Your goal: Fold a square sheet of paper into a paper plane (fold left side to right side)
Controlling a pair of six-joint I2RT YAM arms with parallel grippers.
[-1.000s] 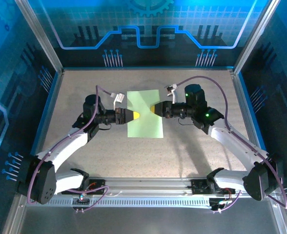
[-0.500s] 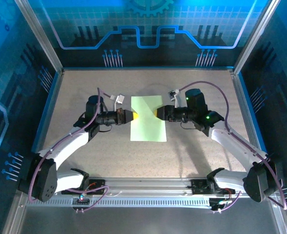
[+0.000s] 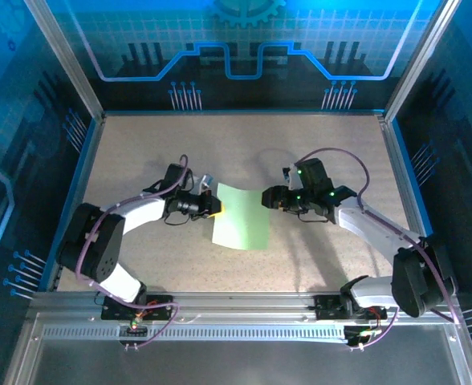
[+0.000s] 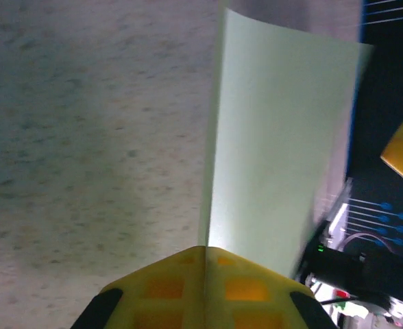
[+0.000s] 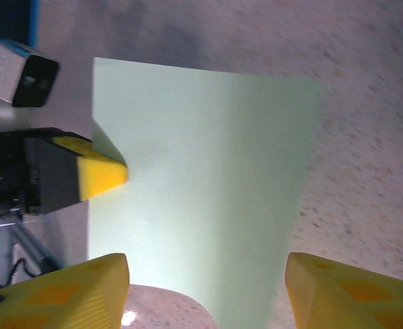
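The sheet of paper [image 3: 240, 218] sits near the middle of the table [image 3: 140, 144]. The left claw [image 3: 217, 205] is clamped on its left edge. The right claw [image 3: 266, 198] stands open at its right edge.

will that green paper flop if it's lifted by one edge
Probably floppy: the paper bows where the left gripper pinches its edge. It looks very thin edge-on, so likely very light; a push could slide or buckle it on the table.
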